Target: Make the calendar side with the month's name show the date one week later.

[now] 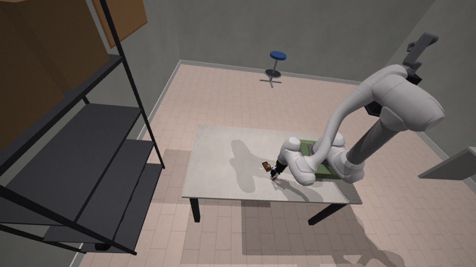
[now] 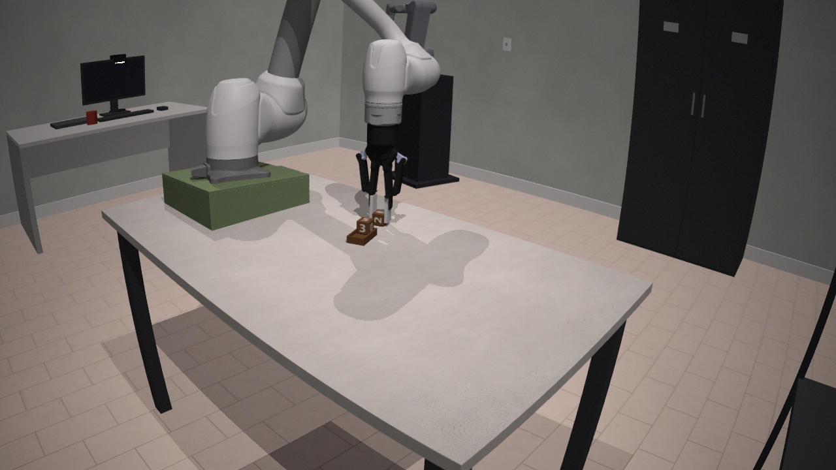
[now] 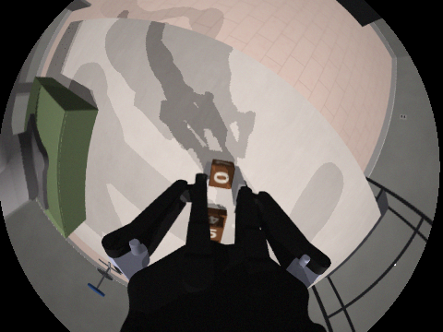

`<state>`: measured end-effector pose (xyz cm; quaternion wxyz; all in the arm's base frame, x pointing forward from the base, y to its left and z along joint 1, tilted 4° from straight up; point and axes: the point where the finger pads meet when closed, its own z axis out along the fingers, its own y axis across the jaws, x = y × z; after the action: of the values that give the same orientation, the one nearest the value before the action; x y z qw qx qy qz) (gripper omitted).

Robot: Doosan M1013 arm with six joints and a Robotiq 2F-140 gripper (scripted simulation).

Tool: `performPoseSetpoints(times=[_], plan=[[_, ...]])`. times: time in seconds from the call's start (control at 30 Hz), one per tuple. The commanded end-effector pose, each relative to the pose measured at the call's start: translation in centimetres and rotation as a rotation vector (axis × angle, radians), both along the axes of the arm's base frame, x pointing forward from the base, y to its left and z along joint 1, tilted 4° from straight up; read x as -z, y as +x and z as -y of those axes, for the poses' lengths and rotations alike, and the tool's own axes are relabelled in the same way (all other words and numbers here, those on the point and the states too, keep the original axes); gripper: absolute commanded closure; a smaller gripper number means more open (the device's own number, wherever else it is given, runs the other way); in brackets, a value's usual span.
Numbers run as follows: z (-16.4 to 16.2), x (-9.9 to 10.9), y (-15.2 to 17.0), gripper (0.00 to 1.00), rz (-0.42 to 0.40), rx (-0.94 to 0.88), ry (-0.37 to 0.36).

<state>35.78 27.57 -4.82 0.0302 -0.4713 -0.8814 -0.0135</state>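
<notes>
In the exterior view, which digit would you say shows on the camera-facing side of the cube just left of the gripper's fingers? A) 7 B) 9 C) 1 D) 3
D: the cube in the tray, beside the gripper, shows a white 3.
</notes>
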Motion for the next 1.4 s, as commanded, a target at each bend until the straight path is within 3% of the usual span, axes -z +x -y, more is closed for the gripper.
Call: performPoseSetpoints(times=[0.0,0.27,0.33,0.6,1.03,1.1,1.17,1.23,1.27,1.37], plan=[[0.0,-0.3,0.0,0.75,0.000,0.000,0.000],[0.2,-4.7,0.2,0.75,0.000,0.000,0.000],[0.2,-4.7,0.2,0.75,0.000,0.000,0.000],[0.5,-9.6,0.4,0.75,0.000,0.000,0.000],[0.6,-10.0,0.5,0.75,0.000,0.000,0.000],[2.1,-10.0,1.7,0.75,0.000,0.000,0.000],[5.6,-10.1,4.3,0.75,0.000,0.001,0.000],[5.6,-10.1,4.3,0.75,0.000,0.001,0.000],[7.7,-10.1,5.5,0.75,0.000,0.002,0.000],[9.4,-10.1,6.5,0.75,0.000,0.002,0.000]])
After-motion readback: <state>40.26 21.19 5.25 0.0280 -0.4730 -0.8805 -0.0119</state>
